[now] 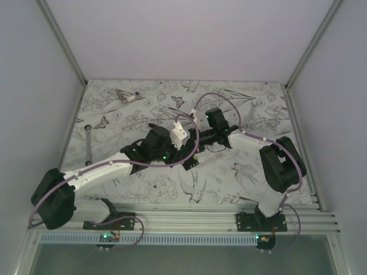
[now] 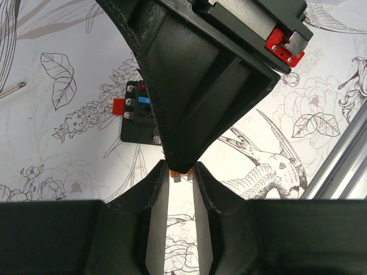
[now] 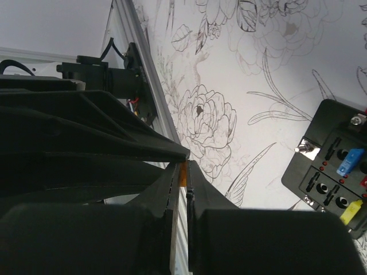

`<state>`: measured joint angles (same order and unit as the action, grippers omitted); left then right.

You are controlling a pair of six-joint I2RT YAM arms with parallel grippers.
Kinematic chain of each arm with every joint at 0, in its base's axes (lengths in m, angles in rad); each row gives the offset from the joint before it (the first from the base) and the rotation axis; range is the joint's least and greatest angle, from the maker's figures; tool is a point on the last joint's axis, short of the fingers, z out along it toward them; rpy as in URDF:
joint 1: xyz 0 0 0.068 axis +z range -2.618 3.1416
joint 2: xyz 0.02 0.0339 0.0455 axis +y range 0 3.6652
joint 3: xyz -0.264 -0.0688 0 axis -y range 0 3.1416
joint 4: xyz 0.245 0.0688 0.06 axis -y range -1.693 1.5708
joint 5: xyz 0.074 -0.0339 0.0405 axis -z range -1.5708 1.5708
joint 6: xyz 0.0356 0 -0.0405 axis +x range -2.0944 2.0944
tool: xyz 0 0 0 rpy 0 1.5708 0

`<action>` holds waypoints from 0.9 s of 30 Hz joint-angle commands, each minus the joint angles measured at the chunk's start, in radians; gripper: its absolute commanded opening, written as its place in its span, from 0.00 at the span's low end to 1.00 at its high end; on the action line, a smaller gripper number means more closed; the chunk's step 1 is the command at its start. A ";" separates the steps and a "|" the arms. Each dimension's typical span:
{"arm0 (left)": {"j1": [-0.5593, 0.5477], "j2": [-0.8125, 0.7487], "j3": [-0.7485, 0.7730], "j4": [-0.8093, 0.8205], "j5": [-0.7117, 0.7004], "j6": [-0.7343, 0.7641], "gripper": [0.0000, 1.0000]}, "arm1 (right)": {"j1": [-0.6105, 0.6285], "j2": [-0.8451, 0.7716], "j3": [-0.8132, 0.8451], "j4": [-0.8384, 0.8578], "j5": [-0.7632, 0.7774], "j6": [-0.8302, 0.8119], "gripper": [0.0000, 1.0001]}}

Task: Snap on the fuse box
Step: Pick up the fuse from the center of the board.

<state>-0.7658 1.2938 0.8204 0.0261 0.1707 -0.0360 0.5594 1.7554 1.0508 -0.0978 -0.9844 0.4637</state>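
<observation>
Above the flower-printed table (image 1: 229, 177), the left gripper (image 2: 181, 167) and right gripper (image 3: 184, 166) meet tip to tip, the black fuse box (image 2: 137, 112) lying flat on the table nearby; both pairs of jaws clamp one tiny orange fuse (image 2: 180, 171).

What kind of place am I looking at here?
Probably a robot test booth: plain white walls around a flower-printed table, two arms bolted at its near edge, a fuse box lying on it.

Counted by kind
1 black square plastic fuse box (image 2: 135, 121) mid-frame; 2 grippers, left gripper (image 2: 180, 167) and right gripper (image 3: 184, 167); 1 small orange plastic fuse (image 3: 183, 175); 1 silver metal wrench (image 1: 89, 143) at left edge.
</observation>
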 commanded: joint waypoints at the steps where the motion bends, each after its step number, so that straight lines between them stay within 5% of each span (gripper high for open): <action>1: -0.010 0.009 0.056 0.175 0.003 0.016 0.08 | 0.022 0.022 0.007 -0.002 0.021 -0.003 0.04; 7: -0.012 0.007 0.049 0.182 -0.012 0.013 0.14 | 0.020 -0.004 0.002 -0.003 0.075 -0.011 0.00; 16: 0.005 -0.062 -0.022 0.183 -0.095 -0.056 0.35 | -0.009 -0.063 -0.004 -0.023 0.194 -0.037 0.00; 27: 0.110 -0.142 -0.179 0.141 -0.140 -0.408 0.70 | 0.018 -0.169 -0.019 -0.167 0.505 -0.129 0.00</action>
<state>-0.6956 1.1591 0.6876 0.1871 0.0578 -0.2584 0.5587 1.6428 1.0325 -0.1898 -0.6460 0.3950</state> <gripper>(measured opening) 0.661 0.017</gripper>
